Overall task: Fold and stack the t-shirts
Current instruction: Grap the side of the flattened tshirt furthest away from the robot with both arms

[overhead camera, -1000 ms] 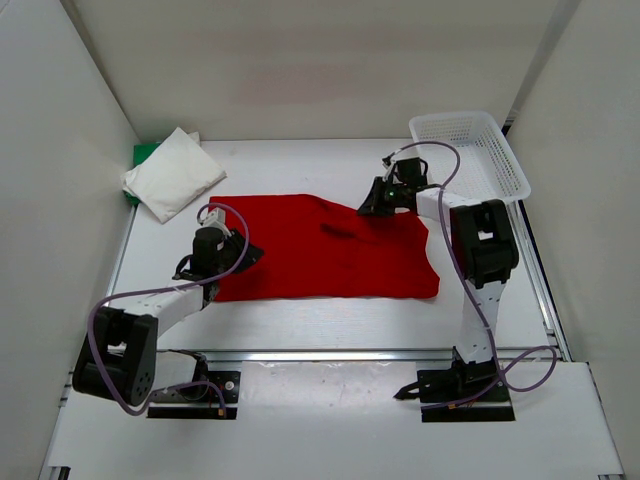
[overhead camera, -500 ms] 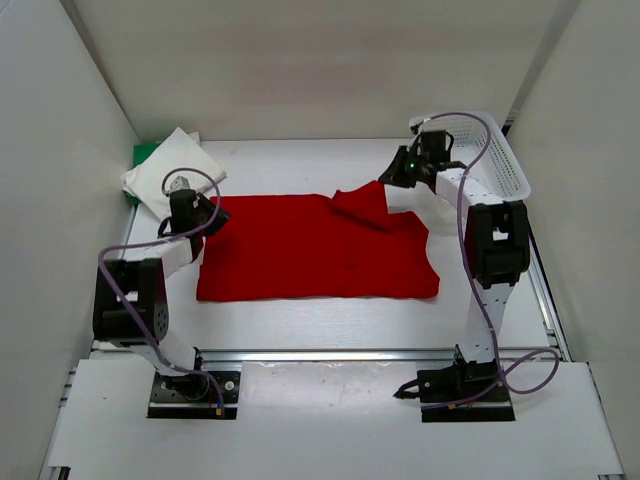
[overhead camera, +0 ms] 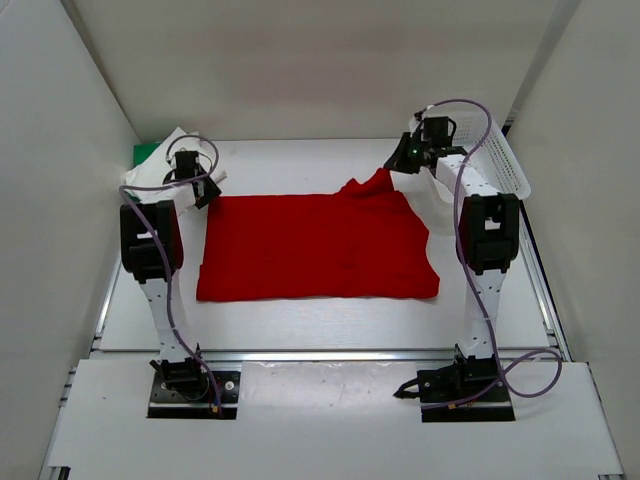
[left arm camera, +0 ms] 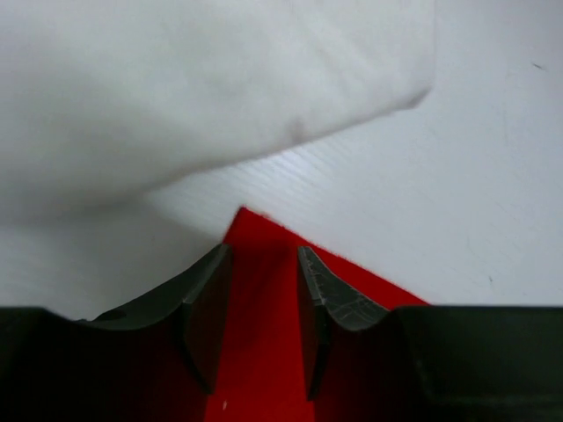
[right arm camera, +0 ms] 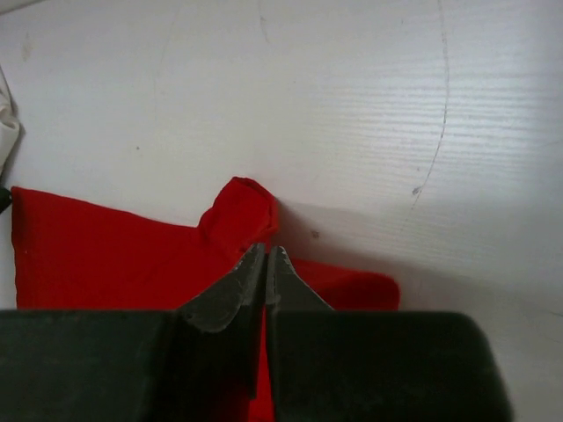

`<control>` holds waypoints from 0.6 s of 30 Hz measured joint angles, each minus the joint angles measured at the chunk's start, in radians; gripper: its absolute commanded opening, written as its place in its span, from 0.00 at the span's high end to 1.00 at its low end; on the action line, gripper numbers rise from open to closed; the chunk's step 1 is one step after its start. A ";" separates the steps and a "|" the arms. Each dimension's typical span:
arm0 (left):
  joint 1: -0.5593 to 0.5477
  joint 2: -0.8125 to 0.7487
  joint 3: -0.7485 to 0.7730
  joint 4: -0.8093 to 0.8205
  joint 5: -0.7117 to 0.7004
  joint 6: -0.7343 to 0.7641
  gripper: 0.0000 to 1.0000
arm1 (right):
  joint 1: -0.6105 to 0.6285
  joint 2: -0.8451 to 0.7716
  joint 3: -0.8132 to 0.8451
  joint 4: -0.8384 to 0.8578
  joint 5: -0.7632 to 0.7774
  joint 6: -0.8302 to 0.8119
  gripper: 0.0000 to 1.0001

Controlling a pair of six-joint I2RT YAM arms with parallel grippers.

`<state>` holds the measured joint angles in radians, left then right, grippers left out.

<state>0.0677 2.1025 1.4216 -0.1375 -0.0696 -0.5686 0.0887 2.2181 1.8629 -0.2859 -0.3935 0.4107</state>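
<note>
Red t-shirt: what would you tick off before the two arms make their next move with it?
1. Right gripper shut on the far right corner of the red t-shirt: ok, cloth is bunched at its tips.
2. Left gripper gripping the far left corner: not ok, its jaws stand open astride it.
3. White t-shirt clear of the left jaws: ok, bare table lies between.
4. Rest of the red cloth lying flat: ok.
5. How many layers the right grip pinches: cannot tell.

Red t-shirt (overhead camera: 315, 250): spread flat mid-table, its far right corner raised to the right gripper (overhead camera: 393, 165). Left gripper (overhead camera: 207, 197): at its far left corner. White t-shirt (overhead camera: 152, 168) over green t-shirt (overhead camera: 142, 153): far left. Mesh basket (overhead camera: 500, 150): far right.
</note>
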 measured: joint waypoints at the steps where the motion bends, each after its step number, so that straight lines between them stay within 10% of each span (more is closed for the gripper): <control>1: 0.000 0.031 0.052 -0.042 -0.002 0.014 0.52 | 0.000 0.007 0.000 -0.006 -0.005 0.000 1.00; 18: -0.009 0.209 0.398 -0.337 -0.035 0.075 0.64 | -0.021 0.019 0.000 0.001 -0.069 0.001 1.00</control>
<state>0.0586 2.3119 1.8194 -0.4744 -0.1051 -0.4934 0.0673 2.2368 1.8626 -0.2852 -0.4625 0.4118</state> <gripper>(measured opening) 0.382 0.011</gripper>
